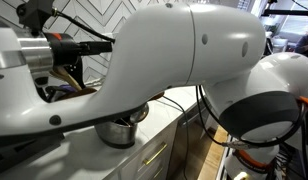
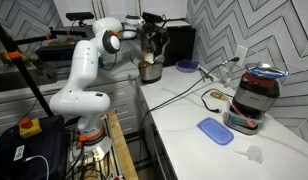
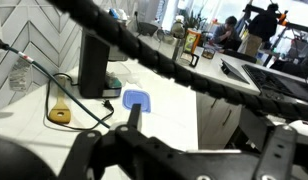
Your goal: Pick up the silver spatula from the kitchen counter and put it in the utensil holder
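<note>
Over the silver utensil holder [image 2: 150, 72] hangs the end effector [image 2: 151, 47].

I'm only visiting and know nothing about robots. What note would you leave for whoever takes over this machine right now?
Fingers: hanging just above the utensil holder; they are open.
Things: the utensil holder stands on the white counter. The silver spatula cannot be made out in any view.
Done: possibly the drop into the holder, but this is unconfirmed.
Left: check that the spatula sits in the holder; if not, find it and put it in. Then pull back.
</note>
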